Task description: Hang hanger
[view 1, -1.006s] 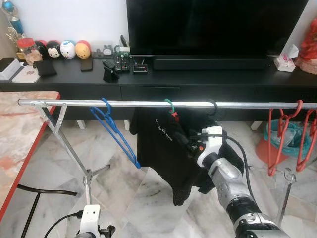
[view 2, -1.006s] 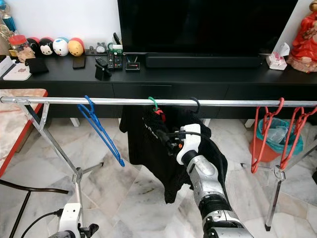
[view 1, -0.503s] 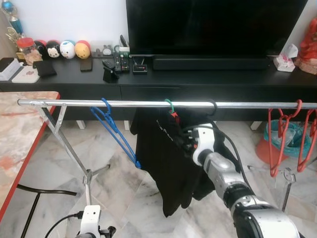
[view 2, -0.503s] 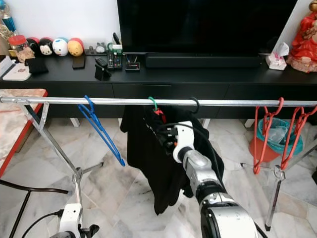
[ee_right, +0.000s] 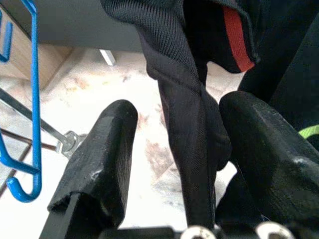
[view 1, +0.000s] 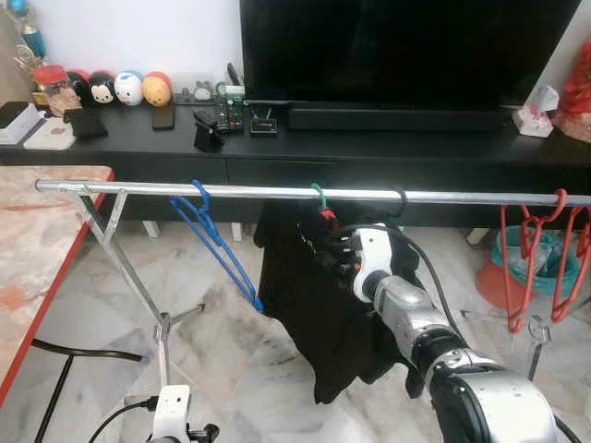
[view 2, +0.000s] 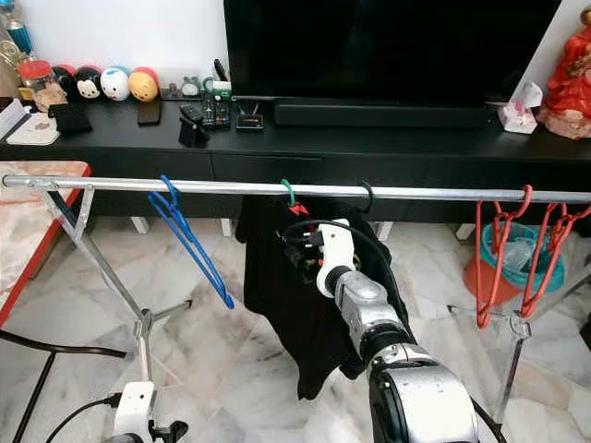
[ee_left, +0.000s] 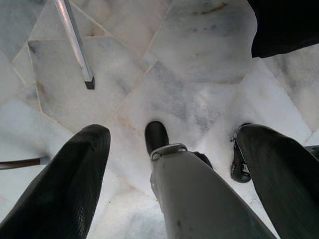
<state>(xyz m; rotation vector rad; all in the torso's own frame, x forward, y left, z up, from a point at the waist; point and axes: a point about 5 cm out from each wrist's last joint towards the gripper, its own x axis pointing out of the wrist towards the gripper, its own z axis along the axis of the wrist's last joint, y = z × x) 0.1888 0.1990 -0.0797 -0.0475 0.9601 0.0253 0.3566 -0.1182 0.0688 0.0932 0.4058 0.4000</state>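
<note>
right claw (ee_right: pixel 169 149) spread open around a fold of black garment (view 1: pixel 323 305), steadying it on its green-hooked hanger (view 1: pixel 318 194) over the silver metal rail (view 1: pixel 249 192); left claw (ee_left: pixel 169 164) released, idle above the floor.

The rail (view 1: pixel 277 193) is bright polished metal, as are the rack legs (view 1: pixel 129 268). The shirt (view 2: pixel 277 277) is matt black knit cloth, finely ribbed where a fold lies between the right gripper's (ee_right: pixel 172 149) matt black, scuffed fingers (ee_right: pixel 107 144). The blue hanger (view 1: pixel 222 249) and red hangers (view 2: pixel 517 249) look like smooth plastic. The floor (ee_left: pixel 189 64) is glossy veined marble. The cabinet (view 1: pixel 369 148) is smooth black; the table (view 1: pixel 37 240) at 9 o'clock is marble-patterned with a red edge.
</note>
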